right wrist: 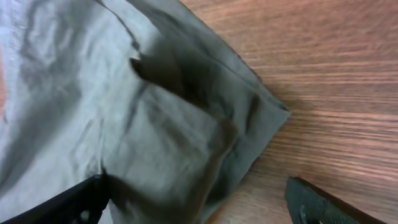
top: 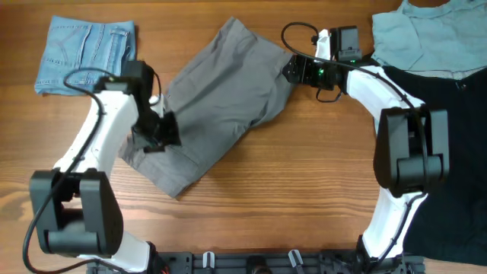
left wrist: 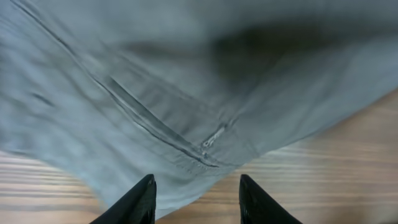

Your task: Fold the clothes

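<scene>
Left wrist view: the left gripper (left wrist: 196, 180) held its two dark fingers (left wrist: 138, 200) apart. The edge of the grey shorts (left wrist: 186, 93) reached down between the tips, and nothing was pinched.

Right wrist view: the right gripper (right wrist: 196, 183) stood wide, its fingers (right wrist: 311, 202) either side of a rumpled corner of the shorts, gripping nothing.

From overhead, the shorts lay at centre on the wooden table (top: 304, 190), their long axis running from upper right to lower left. The left gripper sat at the lower-left end and the right gripper at the upper-right end, each arm nearest its own end.

Folded jeans (top: 87, 49) lay at upper left, and a pale shirt (top: 426, 38) at upper right.
</scene>
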Action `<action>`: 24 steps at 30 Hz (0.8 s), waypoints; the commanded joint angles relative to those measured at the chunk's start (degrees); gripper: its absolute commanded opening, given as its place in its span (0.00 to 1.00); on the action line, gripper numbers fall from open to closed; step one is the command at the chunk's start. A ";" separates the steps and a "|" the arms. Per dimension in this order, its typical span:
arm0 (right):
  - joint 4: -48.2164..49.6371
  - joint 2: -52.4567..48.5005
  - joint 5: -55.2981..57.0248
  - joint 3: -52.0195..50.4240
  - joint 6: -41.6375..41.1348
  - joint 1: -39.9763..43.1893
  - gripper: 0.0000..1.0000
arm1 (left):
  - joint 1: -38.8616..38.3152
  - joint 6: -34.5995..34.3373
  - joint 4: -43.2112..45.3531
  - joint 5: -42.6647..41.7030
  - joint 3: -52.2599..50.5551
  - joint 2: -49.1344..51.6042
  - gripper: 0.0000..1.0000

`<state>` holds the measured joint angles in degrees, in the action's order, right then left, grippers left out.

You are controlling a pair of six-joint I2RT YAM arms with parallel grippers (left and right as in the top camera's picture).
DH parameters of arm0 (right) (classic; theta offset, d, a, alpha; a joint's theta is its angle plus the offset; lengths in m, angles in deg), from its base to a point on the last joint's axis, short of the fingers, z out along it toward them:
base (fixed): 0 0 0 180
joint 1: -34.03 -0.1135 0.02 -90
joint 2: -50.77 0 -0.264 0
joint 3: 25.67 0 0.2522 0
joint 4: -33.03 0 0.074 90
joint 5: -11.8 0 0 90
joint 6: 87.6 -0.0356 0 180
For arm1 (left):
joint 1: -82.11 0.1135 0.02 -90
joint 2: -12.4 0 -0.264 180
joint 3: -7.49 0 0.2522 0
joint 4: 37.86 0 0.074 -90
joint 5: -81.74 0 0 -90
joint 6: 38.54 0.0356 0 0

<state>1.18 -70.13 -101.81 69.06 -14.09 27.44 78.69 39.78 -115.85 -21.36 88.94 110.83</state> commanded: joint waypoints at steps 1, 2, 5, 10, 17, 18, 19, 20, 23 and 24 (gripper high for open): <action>1.42 -2.34 -1.64 -0.39 -1.95 0.00 0.92 | -1.38 -2.54 5.14 -3.80 -8.00 -0.24 0.49; 1.86 -2.49 -1.95 -0.42 -2.19 0.00 0.85 | -1.36 -3.21 6.91 -3.80 -9.84 -0.24 0.50; 2.49 -2.54 -3.26 -0.42 -2.08 -0.22 0.67 | -1.29 -5.55 12.17 -3.34 -14.69 -0.24 0.50; 4.11 -2.78 -2.97 -0.44 -2.32 -0.26 0.50 | -1.29 -5.73 14.49 1.14 -17.07 -0.24 0.47; 3.87 -5.38 0.15 -0.48 -7.58 -0.31 0.50 | -1.18 -9.22 12.96 11.65 -17.07 -0.22 0.46; 3.89 -6.10 -1.16 -0.48 -7.63 -0.33 0.50 | -1.18 -9.20 12.96 11.74 -17.07 -0.22 0.46; 3.98 -6.29 -2.38 -0.48 -7.65 -0.31 0.50 | -1.18 -9.20 13.00 11.72 -17.07 -0.22 0.46; 4.15 -6.67 -3.56 -0.48 -7.52 -0.31 0.47 | -1.18 -9.20 13.00 11.72 -17.07 -0.24 0.46; 4.04 -6.78 -3.89 -0.46 -7.45 -0.26 0.12 | -1.18 -9.18 12.96 11.76 -17.07 -0.22 0.46; 3.56 -6.43 -3.91 -0.44 -7.50 0.07 0.05 | -1.18 -9.22 12.79 12.24 -17.07 -0.22 0.46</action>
<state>5.62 -74.66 -104.17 68.98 -20.80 27.42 77.23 31.78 -102.80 -16.18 73.37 109.98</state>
